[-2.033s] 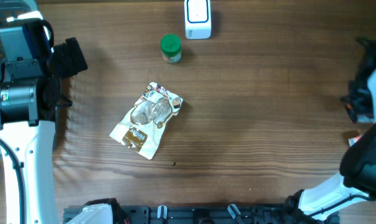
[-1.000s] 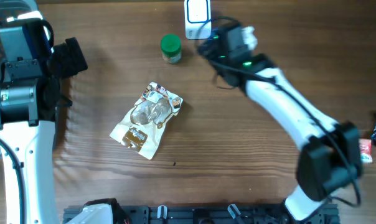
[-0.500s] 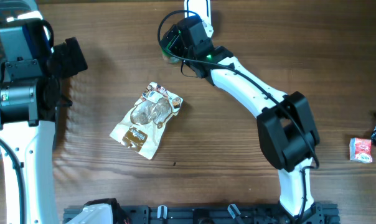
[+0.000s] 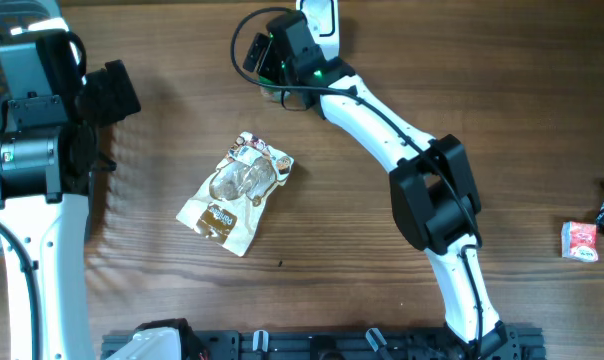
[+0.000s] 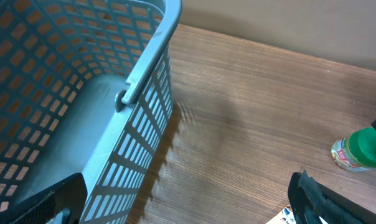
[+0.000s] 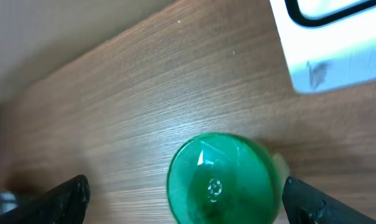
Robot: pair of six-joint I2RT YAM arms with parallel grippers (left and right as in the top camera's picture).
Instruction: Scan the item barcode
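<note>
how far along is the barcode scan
Done: an item set down at the right; the jar not yet grasped or scanned. In hand: the right pincer hangs open directly over the green-lidded jar, which stands beside the white scanner. The left pincer is open near the basket. Left: grip the jar, show its barcode to the scanner.

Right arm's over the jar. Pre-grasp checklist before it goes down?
1. Right claw open: ok, jaws stand wide.
2. Jar between the fingers: ok, green cap sits in the gap, a bit toward one side.
3. Jar upright: ok, cap faces the wrist camera.
4. Clear of the scanner: ok, bare wood shows between them.
5. Barcode side known: cannot tell, the label is hidden from above.
6. Left claw out of the way: ok, open and parked by the basket.
</note>
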